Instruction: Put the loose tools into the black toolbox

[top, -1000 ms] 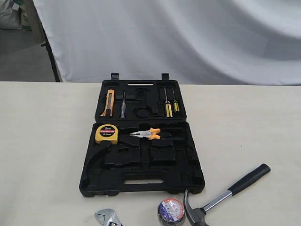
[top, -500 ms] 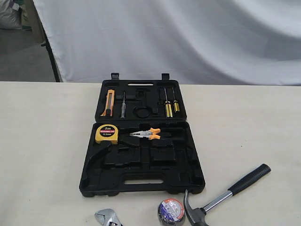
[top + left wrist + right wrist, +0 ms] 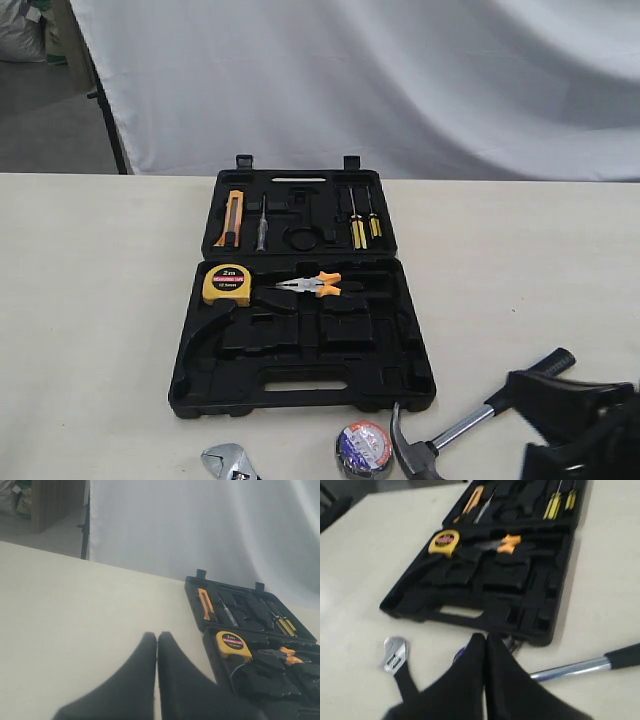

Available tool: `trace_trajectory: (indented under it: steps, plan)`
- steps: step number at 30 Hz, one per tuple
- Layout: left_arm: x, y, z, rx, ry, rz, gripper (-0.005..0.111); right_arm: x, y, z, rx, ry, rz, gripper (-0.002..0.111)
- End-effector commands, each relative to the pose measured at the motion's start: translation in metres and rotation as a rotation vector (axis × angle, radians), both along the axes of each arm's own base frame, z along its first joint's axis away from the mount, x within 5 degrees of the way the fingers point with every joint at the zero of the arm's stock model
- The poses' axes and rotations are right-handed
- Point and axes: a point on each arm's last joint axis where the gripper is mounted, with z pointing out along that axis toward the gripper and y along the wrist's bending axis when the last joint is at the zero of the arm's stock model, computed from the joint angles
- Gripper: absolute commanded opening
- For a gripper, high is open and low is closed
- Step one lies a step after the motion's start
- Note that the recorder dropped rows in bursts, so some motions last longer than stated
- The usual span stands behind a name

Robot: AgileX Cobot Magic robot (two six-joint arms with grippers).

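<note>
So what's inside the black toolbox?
The toolbox holds a yellow tape measure and orange-handled pliers in its base, an orange knife, a thin tool and yellow screwdrivers in its lid. Other recesses look empty; nothing hides them.

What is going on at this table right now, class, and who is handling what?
Nothing is held yet. The black toolbox lies open on the table, and the hammer, wrench and tape roll lie loose in front of it. The robot's right hand, shut and empty, hangs near the hammer. The left hand, shut too, holds nothing beside the box.
</note>
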Motion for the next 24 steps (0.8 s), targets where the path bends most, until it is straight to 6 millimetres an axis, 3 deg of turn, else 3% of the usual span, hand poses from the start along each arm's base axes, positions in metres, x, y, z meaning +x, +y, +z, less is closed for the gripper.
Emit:
trace_trajectory:
  steps: [1,8,17,19,24]
  plan:
    - [-0.001,0.001,0.002,0.002,-0.013,0.026,0.001,0.006,0.035,-0.007,-0.090,0.094,0.138,0.000]
    - [-0.001,0.001,0.002,0.002,-0.013,0.026,0.001,0.026,0.091,-0.010,-0.235,0.198,0.207,0.000]
    - [-0.001,0.001,0.002,0.002,-0.013,0.026,0.001,0.056,0.124,-0.029,-0.490,0.321,0.128,0.001]
    - [-0.001,0.001,0.002,0.002,-0.013,0.026,0.001,0.060,0.129,-0.035,-0.497,0.344,0.116,0.012]
    - [-0.001,0.001,0.002,0.002,-0.013,0.026,0.001,0.068,0.141,-0.043,-0.532,0.338,0.136,0.050]
